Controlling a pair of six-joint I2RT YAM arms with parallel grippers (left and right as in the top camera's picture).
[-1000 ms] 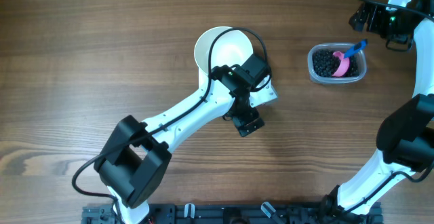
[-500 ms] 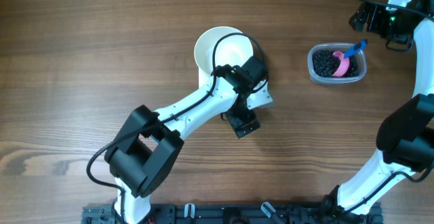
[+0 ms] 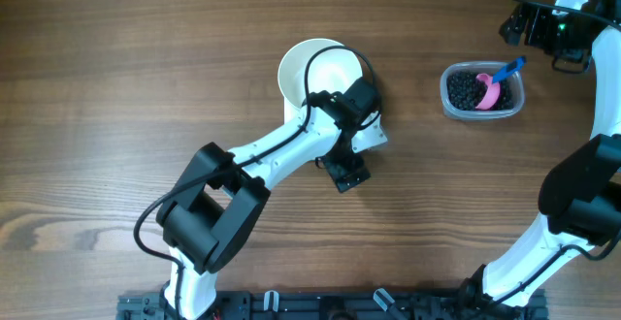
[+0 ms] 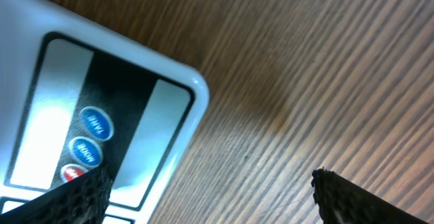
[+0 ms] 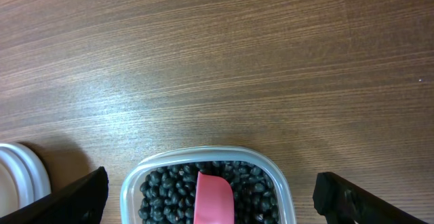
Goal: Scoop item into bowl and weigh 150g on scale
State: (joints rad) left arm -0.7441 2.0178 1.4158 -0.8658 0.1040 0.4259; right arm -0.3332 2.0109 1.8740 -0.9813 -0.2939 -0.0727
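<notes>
The white bowl stands at the table's middle, partly under my left arm. Just below its left side shows a corner of the white scale, the rest hidden by the arm. Whether the bowl rests on the scale I cannot tell. My left gripper hangs open over the scale's button corner, one finger over the scale and the other over bare wood, the left gripper holding nothing. The black beans fill a clear tub. My right gripper is open above the beans, the right gripper empty.
A pink scoop with a blue handle lies in the clear tub; the scoop and the tub's rim fill the bottom of the right wrist view. A white rim, seemingly the bowl's, shows at its left edge.
The left arm's elbow has swung right and forward, and its wrist has slid slightly left over the scale. The right arm has not moved. Both grippers stay open.
</notes>
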